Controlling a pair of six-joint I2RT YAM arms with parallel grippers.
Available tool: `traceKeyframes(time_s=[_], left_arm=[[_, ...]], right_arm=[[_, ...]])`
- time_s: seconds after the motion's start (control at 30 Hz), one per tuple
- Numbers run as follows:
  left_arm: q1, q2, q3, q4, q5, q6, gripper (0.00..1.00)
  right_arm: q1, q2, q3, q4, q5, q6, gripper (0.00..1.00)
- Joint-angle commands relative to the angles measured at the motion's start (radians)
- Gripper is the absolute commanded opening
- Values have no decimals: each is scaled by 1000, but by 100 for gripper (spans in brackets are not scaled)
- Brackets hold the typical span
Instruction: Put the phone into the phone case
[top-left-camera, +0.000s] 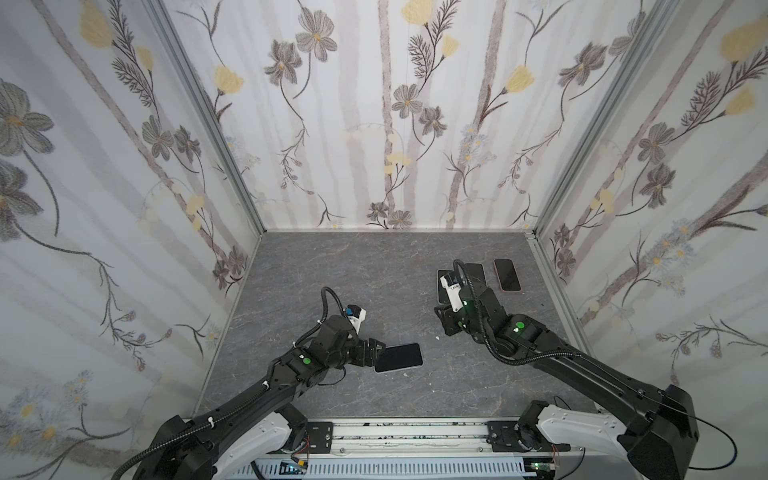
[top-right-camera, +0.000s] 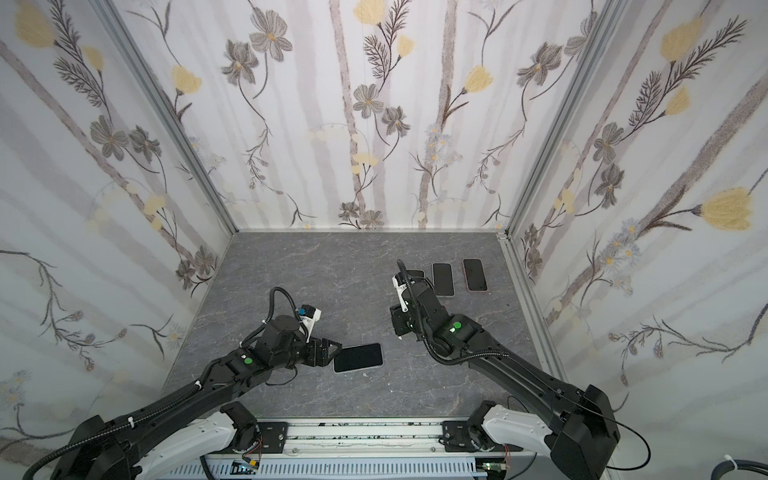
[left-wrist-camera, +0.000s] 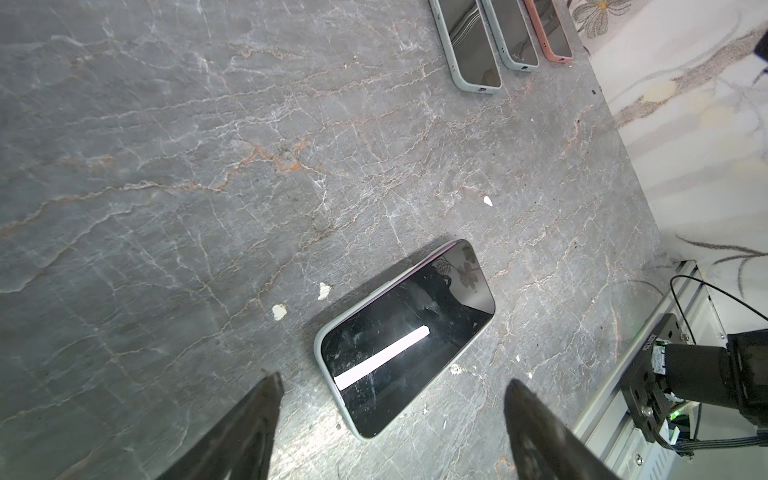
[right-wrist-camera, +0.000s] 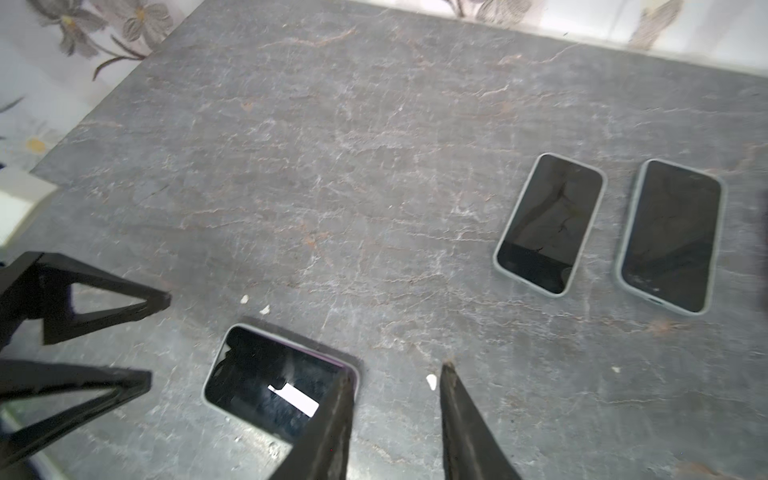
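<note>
The phone (top-left-camera: 398, 357) lies flat, screen up, on the grey bench (top-left-camera: 365, 270), toward the front and a little left of the middle. It sits in the pale grey-green phone case (left-wrist-camera: 317, 347), whose rim runs round the glass. A thin lilac line shows along one long edge, and I cannot tell whether that side is fully seated.

The left tool (left-wrist-camera: 392, 384) is at the phone's short end, its jaws spread wide and gripping nothing. The right tool (right-wrist-camera: 397, 386) hangs over bare bench to the phone's right. Its jaws are only narrowly apart, with nothing between them.

Bare bench lies open behind the phone and to its left. The front rail (top-left-camera: 407, 432) is the nearest edge. A few white flecks (left-wrist-camera: 279, 311) lie close by.

Three spare phones sit in a row at the back right, well apart from the work. The salmon-cased one (top-left-camera: 507, 275) is nearest the right wall (top-left-camera: 665, 208). Both top views have the right arm covering part of that row. The left wrist view catches the ends of all three, while the right wrist view shows only the two pale-cased ones (right-wrist-camera: 548, 224).
</note>
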Motion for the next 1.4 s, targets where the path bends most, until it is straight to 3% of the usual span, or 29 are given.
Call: traceKeyframes(time_s=[0.0, 0.4, 0.7, 1.37], left_arm=[[1, 28, 6, 2, 20, -35, 74], [1, 163, 28, -7, 82, -82, 45], [1, 207, 20, -6, 61, -87, 42], [1, 279, 7, 25, 58, -79, 34]], right_arm=[[-16, 34, 1, -12, -99, 18, 35], [-37, 235, 23, -35, -273, 101, 29], [-36, 354, 32, -41, -347, 130, 28], [-22, 541, 86, -70, -344, 141, 21]])
